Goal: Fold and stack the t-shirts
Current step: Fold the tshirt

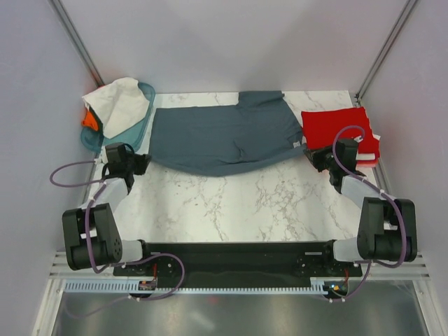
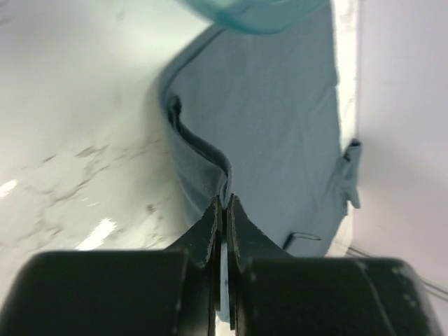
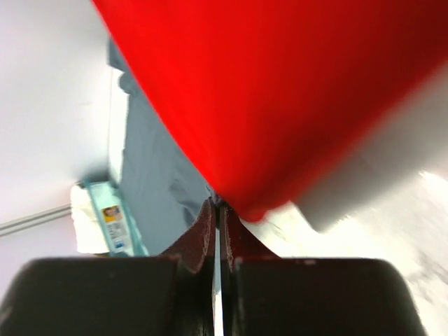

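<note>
A slate blue-grey t-shirt (image 1: pixel 224 136) lies spread across the back of the marble table (image 1: pixel 231 203), its near hem sagging between my two grippers. My left gripper (image 1: pixel 142 163) is shut on the shirt's left hem corner, and the cloth (image 2: pixel 280 126) is pinched at the fingertips (image 2: pixel 224 204). At the other end, the right gripper (image 1: pixel 313 155) is shut at the right hem corner (image 3: pixel 150 175), its tips (image 3: pixel 218 206) right beside a folded red t-shirt (image 1: pixel 337 127) (image 3: pixel 294 91). That red one rests on a folded white t-shirt (image 1: pixel 373 155).
A teal plastic basket (image 1: pixel 145 120) (image 2: pixel 259 17) stands at the back left, holding a white t-shirt (image 1: pixel 119 103) and an orange one (image 1: pixel 89 120). Pale walls and metal posts close the back and sides. Bare marble stretches between the shirt and the arm bases.
</note>
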You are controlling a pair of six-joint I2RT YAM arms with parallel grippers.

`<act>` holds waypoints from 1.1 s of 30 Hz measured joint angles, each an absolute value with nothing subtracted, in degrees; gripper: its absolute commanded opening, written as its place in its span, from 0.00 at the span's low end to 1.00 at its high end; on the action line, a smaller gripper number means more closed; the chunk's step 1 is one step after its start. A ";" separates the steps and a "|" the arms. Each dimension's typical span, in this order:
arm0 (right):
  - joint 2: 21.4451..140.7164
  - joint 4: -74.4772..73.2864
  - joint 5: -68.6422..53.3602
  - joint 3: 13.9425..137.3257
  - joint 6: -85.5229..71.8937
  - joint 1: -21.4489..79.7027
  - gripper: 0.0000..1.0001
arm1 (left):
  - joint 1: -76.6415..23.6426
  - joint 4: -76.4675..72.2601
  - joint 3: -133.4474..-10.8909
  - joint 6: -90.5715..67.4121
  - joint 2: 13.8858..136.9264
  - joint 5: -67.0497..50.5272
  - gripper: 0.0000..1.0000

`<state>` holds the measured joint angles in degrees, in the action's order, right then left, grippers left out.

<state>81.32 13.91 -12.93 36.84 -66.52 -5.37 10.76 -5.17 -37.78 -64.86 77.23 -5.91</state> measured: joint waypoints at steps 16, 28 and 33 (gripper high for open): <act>66.37 -0.14 -3.66 23.81 -61.12 -5.34 0.00 | 10.81 4.54 -23.53 -60.03 60.01 1.72 0.02; 59.35 -6.66 -1.76 17.72 -57.71 -5.26 0.40 | 10.92 12.64 -17.43 -57.93 51.70 7.99 0.51; 53.54 -9.54 0.97 17.58 -55.02 -4.58 0.50 | 10.92 16.86 -18.39 -57.17 50.83 7.81 0.80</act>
